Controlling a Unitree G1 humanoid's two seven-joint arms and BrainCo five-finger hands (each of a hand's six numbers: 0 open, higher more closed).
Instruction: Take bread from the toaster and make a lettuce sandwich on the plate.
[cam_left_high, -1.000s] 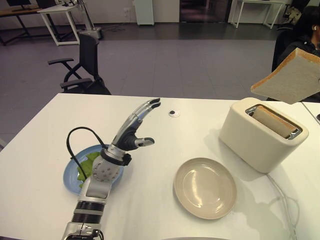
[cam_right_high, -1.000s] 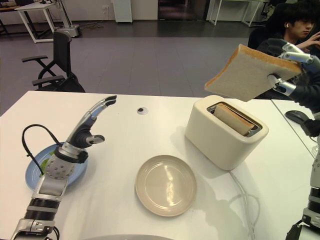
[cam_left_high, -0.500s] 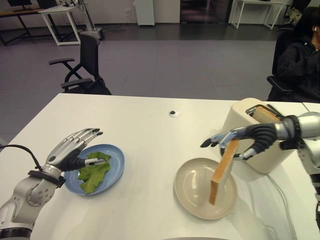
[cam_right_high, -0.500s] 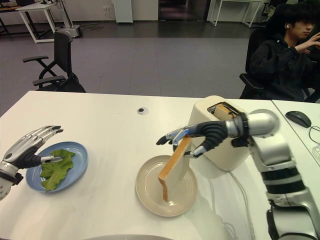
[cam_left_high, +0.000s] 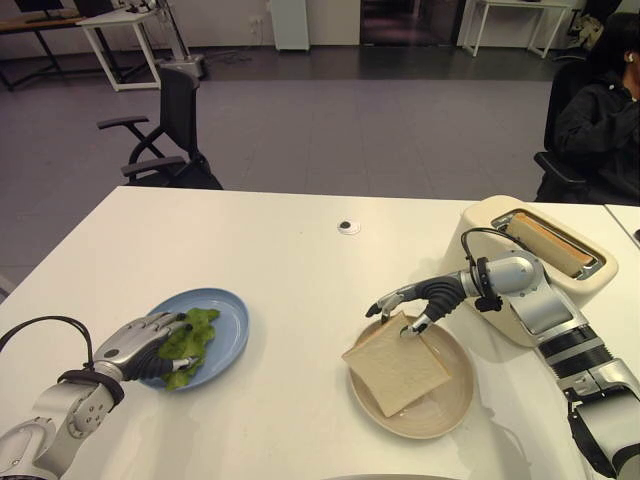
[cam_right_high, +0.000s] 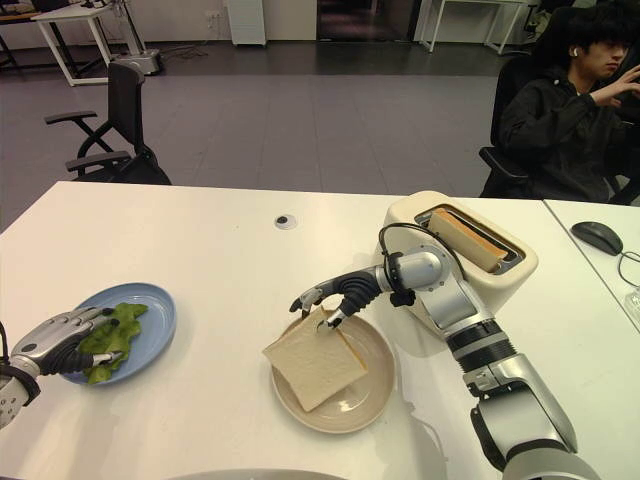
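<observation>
A slice of bread (cam_left_high: 397, 365) is held just over the beige plate (cam_left_high: 457, 398), its left corner hanging over the plate's left rim. My right hand (cam_left_high: 408, 300) holds the slice's far corner between thumb and fingers. Behind it stands the cream toaster (cam_left_high: 505, 285) with a second slice (cam_left_high: 548, 243) sticking out of its slot. At the left, a lettuce leaf (cam_right_high: 118, 328) rests on the blue plate (cam_right_high: 157, 302). My left hand (cam_right_high: 52, 346) lies over the leaf's near end, fingers open.
A small round black-and-white disc (cam_left_high: 347, 227) sits on the white table's far middle. A computer mouse (cam_right_high: 600, 236) lies on the neighbouring table at the right. The toaster's cable (cam_left_high: 565, 405) trails toward the near right edge. An office chair (cam_left_high: 165, 140) stands beyond the table.
The right hand has lowered the bread over the beige plate and still holds it. The left hand has dropped onto the lettuce, fingers still open.
</observation>
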